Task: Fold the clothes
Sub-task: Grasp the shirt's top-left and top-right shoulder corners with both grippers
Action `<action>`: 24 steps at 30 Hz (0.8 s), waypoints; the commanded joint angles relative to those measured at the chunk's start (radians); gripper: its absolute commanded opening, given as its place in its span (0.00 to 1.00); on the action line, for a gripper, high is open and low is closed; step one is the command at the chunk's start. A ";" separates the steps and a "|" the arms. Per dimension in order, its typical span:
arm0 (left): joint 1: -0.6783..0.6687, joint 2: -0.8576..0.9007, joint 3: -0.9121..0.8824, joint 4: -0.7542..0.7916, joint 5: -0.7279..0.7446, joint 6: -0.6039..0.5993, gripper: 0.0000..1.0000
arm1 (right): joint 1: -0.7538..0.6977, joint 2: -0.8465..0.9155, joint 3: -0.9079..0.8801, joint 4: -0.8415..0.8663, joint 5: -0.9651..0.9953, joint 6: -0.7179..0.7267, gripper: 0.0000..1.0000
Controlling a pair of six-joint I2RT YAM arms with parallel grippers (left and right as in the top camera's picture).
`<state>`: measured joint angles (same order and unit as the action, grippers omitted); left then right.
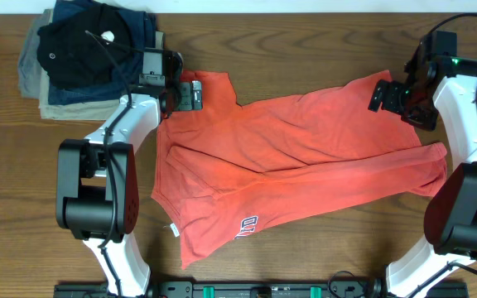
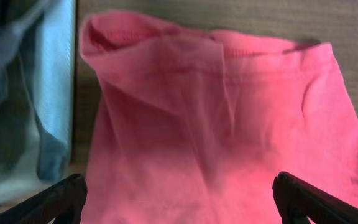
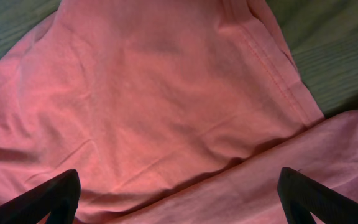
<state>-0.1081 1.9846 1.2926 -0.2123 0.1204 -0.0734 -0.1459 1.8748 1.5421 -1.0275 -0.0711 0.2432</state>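
A dark wooden desk (image 1: 305,50) is carrying two things. A coral-red T-shirt (image 1: 305,157) is lying creased across its middle, stretching from left of centre almost to the right edge, with white lettering (image 1: 248,224) facing up toward the front edge. A pile of folded garments (image 1: 81,58), khaki lowest, is sitting in the far left corner, near the shirt.

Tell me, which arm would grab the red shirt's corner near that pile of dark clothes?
Probably the left: the left claw, open, hovers over that corner of the red shirt, beside the pile. The right claw is at the shirt's far end.
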 commanded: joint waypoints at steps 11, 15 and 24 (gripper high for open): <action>0.002 0.112 0.006 0.073 -0.080 0.021 0.95 | 0.009 0.011 0.013 -0.017 0.022 -0.013 0.99; 0.002 0.134 0.006 0.088 -0.080 0.021 0.95 | 0.009 0.011 0.013 -0.018 0.022 -0.013 0.99; 0.002 0.140 0.006 0.073 -0.065 0.016 0.27 | -0.011 0.009 0.016 0.035 0.083 -0.058 0.99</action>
<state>-0.1081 2.0880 1.2938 -0.1253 0.0463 -0.0559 -0.1436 1.8748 1.5421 -1.0061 -0.0433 0.2188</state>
